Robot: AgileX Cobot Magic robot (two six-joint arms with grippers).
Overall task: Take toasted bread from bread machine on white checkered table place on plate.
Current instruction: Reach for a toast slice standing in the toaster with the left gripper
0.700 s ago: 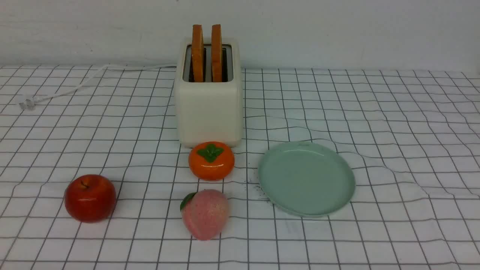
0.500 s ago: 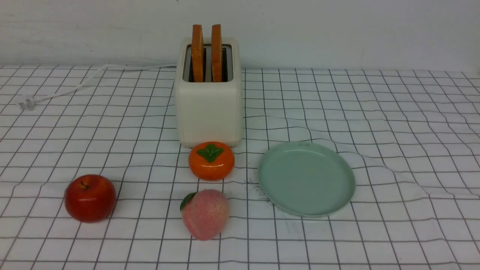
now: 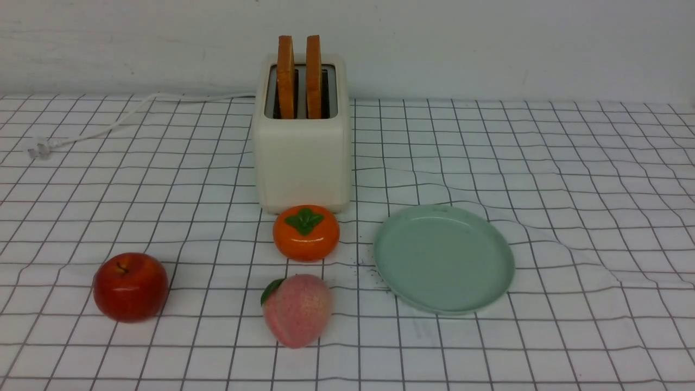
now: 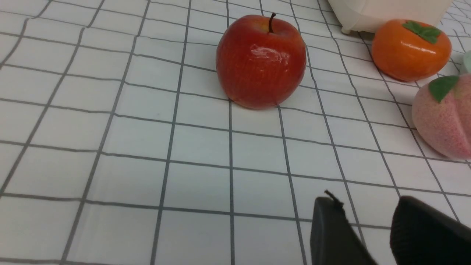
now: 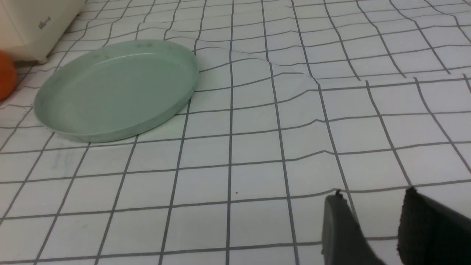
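Heads up, you can't see the bottoms of the two bread slices (image 3: 285,81) (image 3: 314,81), they're down in the toaster (image 3: 304,163). Your front cam misses both arms completely. Left wrist cam chops off the toaster's top and part of the peach (image 4: 447,117), and just a sliver of the plate (image 4: 467,62) makes it in. Right wrist cam cuts off the persimmon (image 5: 5,75), and the marking on the toaster's too tiny to read.

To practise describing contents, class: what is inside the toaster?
Two slices of toasted bread stand upright in the slots of the toaster; their lower parts are hidden inside.
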